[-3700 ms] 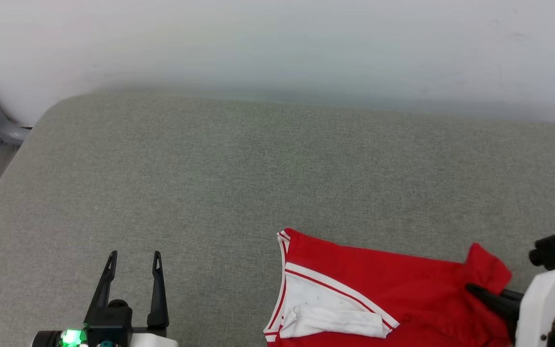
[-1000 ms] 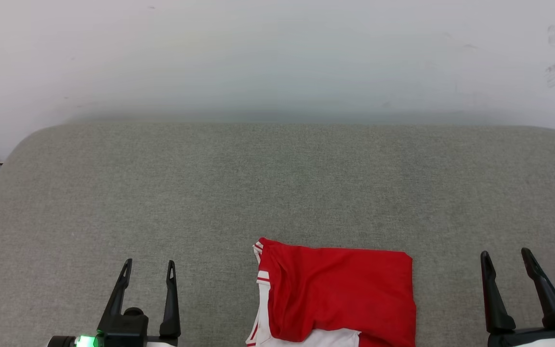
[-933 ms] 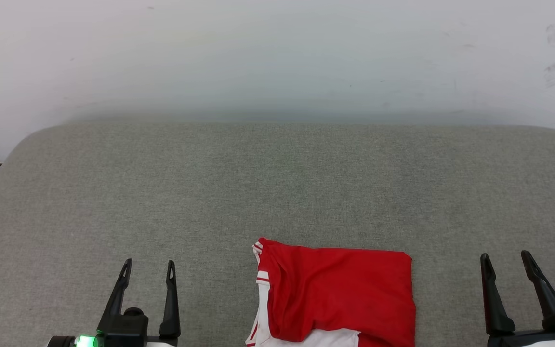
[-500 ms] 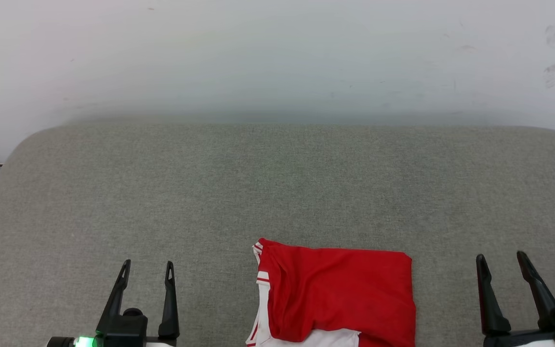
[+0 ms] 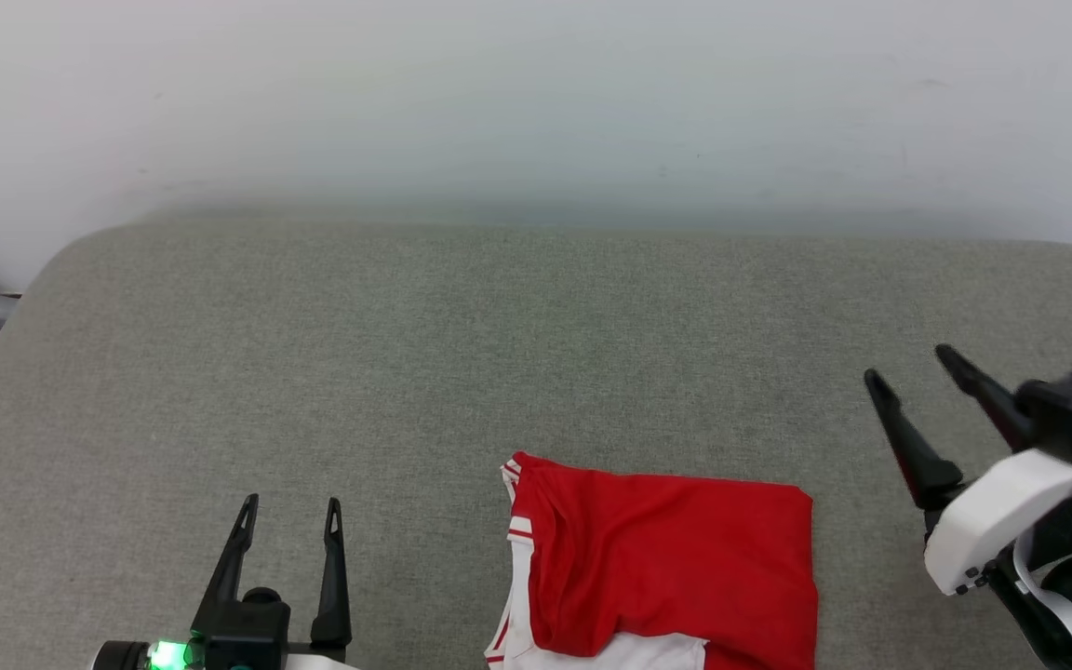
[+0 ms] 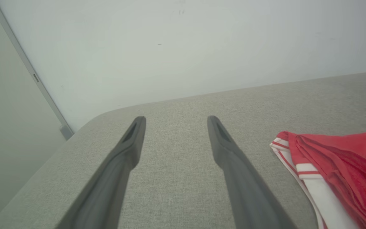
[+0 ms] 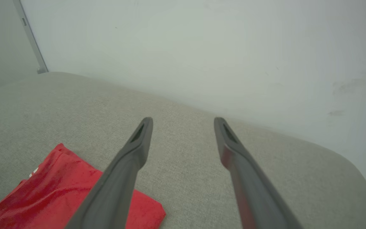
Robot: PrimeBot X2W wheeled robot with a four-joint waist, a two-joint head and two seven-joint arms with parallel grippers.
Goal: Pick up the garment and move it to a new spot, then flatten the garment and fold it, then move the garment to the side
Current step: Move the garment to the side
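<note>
Shows garment (image 5: 676, 558) folded to a red rectangle, white strip, perhaps a sleeve, along left; left gripper (image 5: 292, 502), right gripper (image 5: 907, 365) spread, empty.

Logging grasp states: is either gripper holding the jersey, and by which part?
Nothing is held. The left gripper and right gripper both have open, empty jaws, apart from the folded garment lying on the grey cushion.

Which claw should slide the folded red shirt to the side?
Probably the right claw. It is open and is nearer to the shirt, just past its right edge. The left claw is open too, but sits farther off with more bare cushion between.
</note>
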